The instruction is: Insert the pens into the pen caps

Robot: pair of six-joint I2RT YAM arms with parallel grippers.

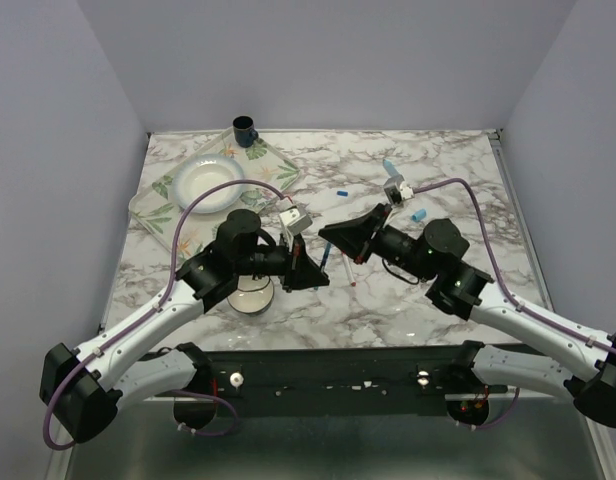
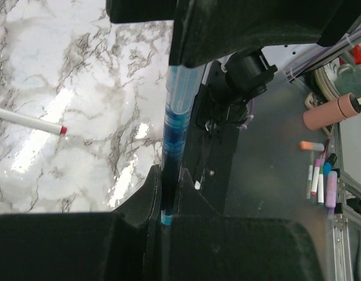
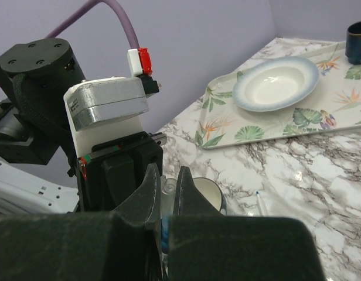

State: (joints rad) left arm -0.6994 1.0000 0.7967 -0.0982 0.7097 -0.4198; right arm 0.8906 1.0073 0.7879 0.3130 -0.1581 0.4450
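Early stage, nothing clearly capped. Blue pen (image 2: 174, 129) is in the air between both arms. Dark blue cap (image 1: 341, 190) and light blue cap (image 1: 420, 214) lie loose on the table (image 1: 458, 160). Red pen (image 2: 28, 121) lies flat, apart from both; can't tell if it's capped. Left gripper (image 2: 167, 181): fingers nearly closed, pinching the blue pen's lower end. Right gripper (image 3: 167, 181): also nearly closed, on the same pen's other end. Can't tell if a cap sits there. Likely at least two pairings left.
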